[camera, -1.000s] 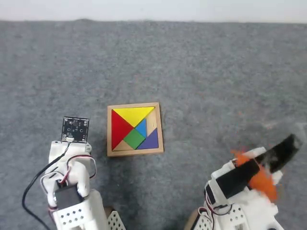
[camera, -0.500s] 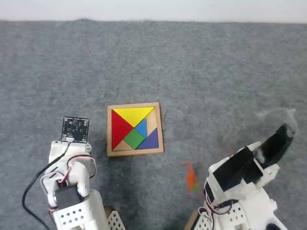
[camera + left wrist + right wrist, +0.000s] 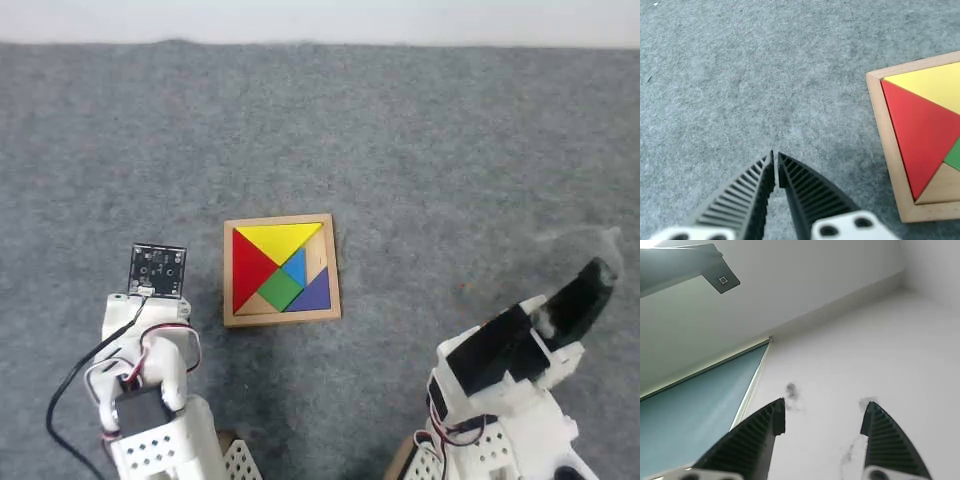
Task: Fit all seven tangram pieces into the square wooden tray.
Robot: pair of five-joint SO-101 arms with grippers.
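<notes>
Square wooden tray (image 3: pixel 280 319) on fuzzy grey carpet (image 3: pixel 450 150); left gripper (image 3: pixel 776 160) clenched, right gripper (image 3: pixel 822 415) agape.

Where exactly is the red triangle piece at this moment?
In the high view, the red triangle lies inside the wooden tray, against its wall on the side facing the left arm, bordering the yellow triangle and the green square.

Right gripper (image 3: pixel 825 404) — jaws wide apart — against a white wall (image 3: pixel 865 340), a window blind (image 3: pixel 685 425) alongside

seemingly 7 pieces (image 3: pixel 272 241) in tray (image 3: pixel 281 319), tray nearer left arm (image 3: pixel 148 345)
</notes>
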